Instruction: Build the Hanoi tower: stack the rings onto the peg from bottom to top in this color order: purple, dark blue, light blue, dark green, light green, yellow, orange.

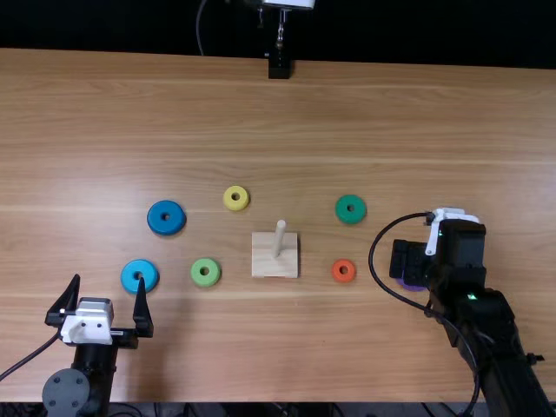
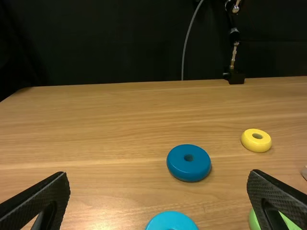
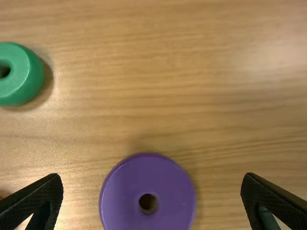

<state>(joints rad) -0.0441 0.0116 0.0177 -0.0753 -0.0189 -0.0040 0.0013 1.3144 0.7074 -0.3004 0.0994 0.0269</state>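
Observation:
The wooden base [image 1: 265, 255] with its bare upright peg [image 1: 279, 236] stands mid-table. My right gripper [image 1: 407, 262] is over the purple ring [image 1: 412, 285]; in the right wrist view the open gripper [image 3: 152, 188] has the purple ring [image 3: 165, 201] lying between and below its fingers. My left gripper [image 1: 106, 294] stands open near the light blue ring [image 1: 129, 276]; in its wrist view the left gripper [image 2: 158, 184] holds nothing. Around the base lie the dark blue [image 1: 166, 218], yellow [image 1: 235, 198], light green [image 1: 205, 273], dark green [image 1: 350, 209] and orange [image 1: 344, 271] rings.
The light brown table [image 1: 365, 113] surrounds the rings. A black cable [image 1: 373, 252] loops out from the right arm, left of it. A black stand [image 1: 280, 68] is at the table's far edge.

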